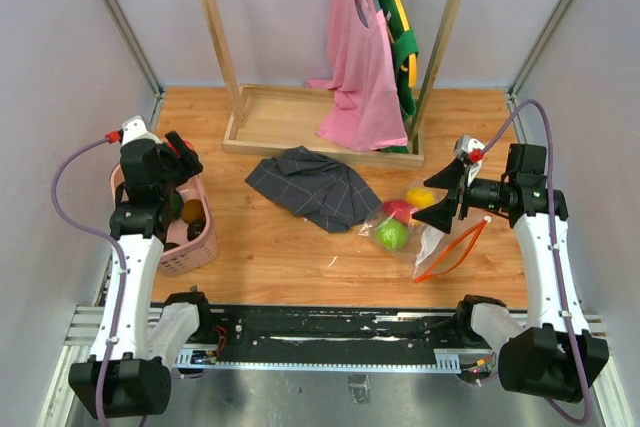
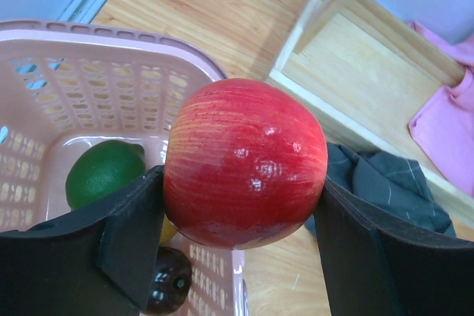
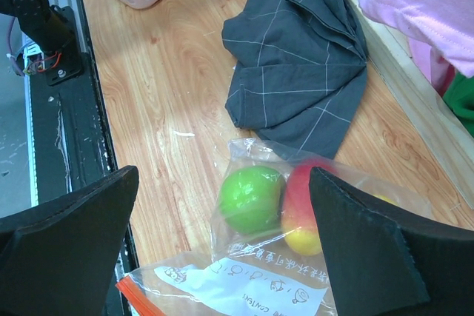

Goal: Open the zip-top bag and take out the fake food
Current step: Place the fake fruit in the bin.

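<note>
My left gripper [image 2: 241, 183] is shut on a glossy red apple [image 2: 244, 160] and holds it above the pink slotted basket [image 2: 111, 35], over its right rim. A dark green fruit [image 2: 104, 172] and a brownish one [image 2: 169, 283] lie in the basket. The zip-top bag [image 3: 252, 286] lies on the table with its orange-red zip strip [image 1: 455, 252] toward the near edge. Inside it are a lime green fruit [image 3: 250, 197] and a red-yellow mango [image 3: 300, 209]. My right gripper [image 3: 224, 175] hovers open over the bag [image 1: 430, 242], holding nothing.
A grey checked cloth [image 1: 310, 187] lies crumpled mid-table, just left of the bag. A wooden clothes rack [image 1: 320, 132] with a pink garment [image 1: 360, 67] stands at the back. The basket [image 1: 195, 247] sits at the left edge beside the left arm.
</note>
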`<move>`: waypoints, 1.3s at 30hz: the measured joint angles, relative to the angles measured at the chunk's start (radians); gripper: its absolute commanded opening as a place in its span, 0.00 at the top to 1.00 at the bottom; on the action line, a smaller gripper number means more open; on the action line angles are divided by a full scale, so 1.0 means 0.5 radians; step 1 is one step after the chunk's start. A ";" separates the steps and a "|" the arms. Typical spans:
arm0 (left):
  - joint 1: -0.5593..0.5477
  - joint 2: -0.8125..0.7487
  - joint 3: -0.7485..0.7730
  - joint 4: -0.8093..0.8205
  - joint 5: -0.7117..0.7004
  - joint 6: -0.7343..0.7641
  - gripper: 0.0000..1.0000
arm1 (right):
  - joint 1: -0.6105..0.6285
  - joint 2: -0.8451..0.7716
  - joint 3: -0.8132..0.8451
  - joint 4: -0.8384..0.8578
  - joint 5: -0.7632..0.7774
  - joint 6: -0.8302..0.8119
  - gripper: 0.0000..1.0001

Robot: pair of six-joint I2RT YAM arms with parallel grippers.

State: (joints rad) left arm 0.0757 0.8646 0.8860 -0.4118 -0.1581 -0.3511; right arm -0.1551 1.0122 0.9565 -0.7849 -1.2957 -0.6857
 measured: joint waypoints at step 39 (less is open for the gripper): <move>0.185 0.119 -0.288 0.027 -0.481 -0.568 0.01 | 0.000 0.001 0.000 -0.029 0.028 -0.041 0.02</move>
State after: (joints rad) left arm 0.1684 0.9241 0.7422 -0.3981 -0.3988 -0.6353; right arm -0.1551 1.0126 0.9565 -0.7994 -1.2816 -0.7063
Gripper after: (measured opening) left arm 0.992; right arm 0.984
